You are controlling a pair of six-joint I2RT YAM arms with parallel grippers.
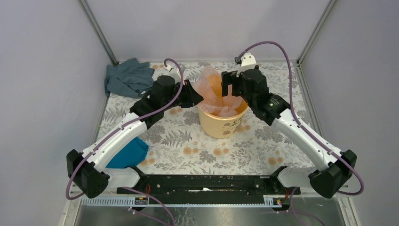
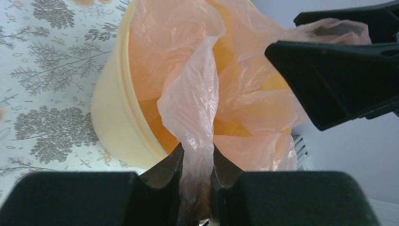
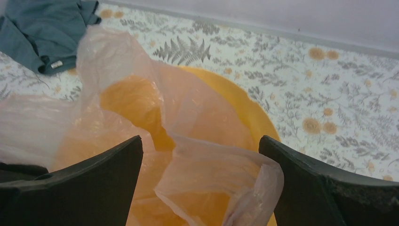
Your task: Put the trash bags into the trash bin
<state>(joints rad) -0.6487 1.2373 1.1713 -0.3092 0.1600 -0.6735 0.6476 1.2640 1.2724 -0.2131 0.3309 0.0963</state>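
The yellow-orange trash bin (image 1: 221, 125) stands at the middle of the table. The pale pink trash bag (image 1: 212, 89) lies crumpled in and over the bin's mouth, bulging up at its left rim. My left gripper (image 1: 199, 97) is at the bin's left rim. In the left wrist view it (image 2: 196, 150) is shut on a twisted strip of the bag (image 2: 188, 94), beside the bin's wall (image 2: 110, 108). My right gripper (image 1: 234, 89) hovers over the bin's far right side. In the right wrist view it (image 3: 200, 141) is open, its fingers wide apart around a fold of the bag (image 3: 211, 174) above the bin's rim (image 3: 244, 106).
A grey-blue cloth (image 1: 127, 77) lies at the back left, and shows in the right wrist view (image 3: 42, 28) too. A bright teal cloth (image 1: 129, 153) lies under the left arm near the front. Grey walls enclose the floral tabletop (image 1: 244, 150).
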